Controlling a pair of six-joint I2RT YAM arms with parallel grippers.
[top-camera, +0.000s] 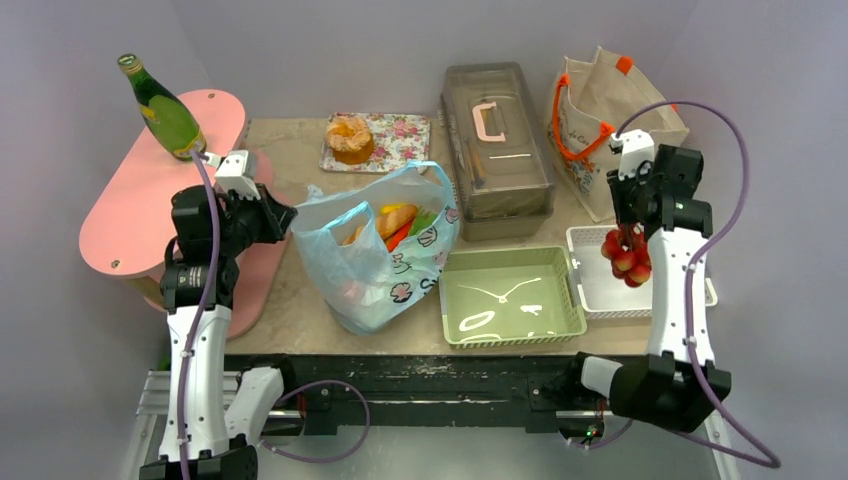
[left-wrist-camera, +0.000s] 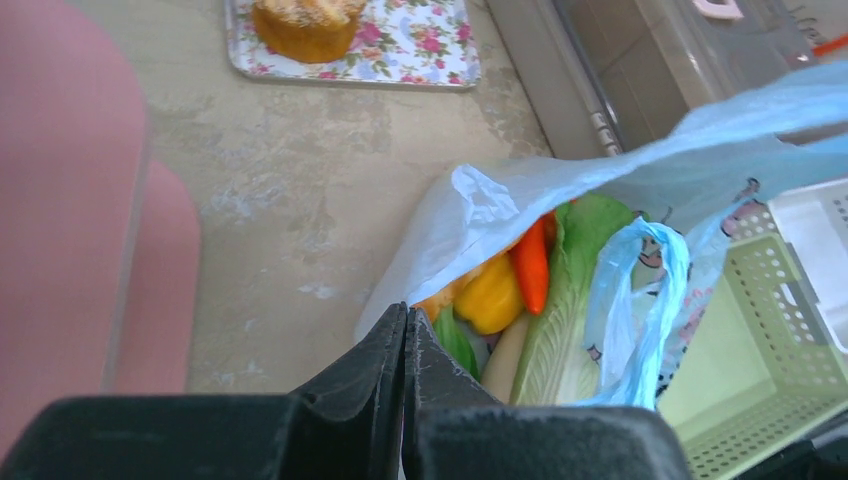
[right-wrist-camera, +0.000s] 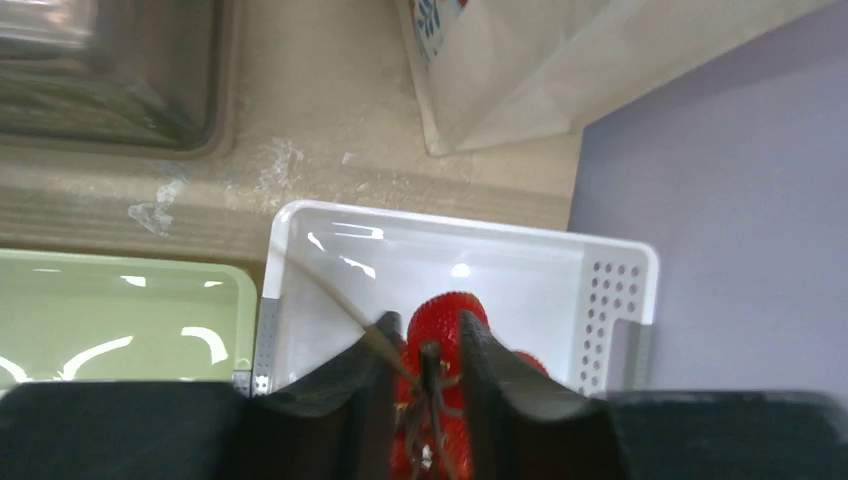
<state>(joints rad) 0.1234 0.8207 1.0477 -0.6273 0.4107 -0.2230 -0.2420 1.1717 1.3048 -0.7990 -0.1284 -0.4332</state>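
Red tomato cluster (top-camera: 625, 258) dangles over the white basket (top-camera: 592, 292), right gripper (right-wrist-camera: 428, 348) opening to let go of its thin stem (right-wrist-camera: 432, 390). Looks light, bruisable; stem's the handle.

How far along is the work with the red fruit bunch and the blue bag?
Done: nothing lies in the green basket yet. In hand: the right gripper is letting go of the red fruit bunch, over the white basket; the left gripper pinches the rim of the blue bag. Left: the yellow pepper, carrot and greens are in the bag.
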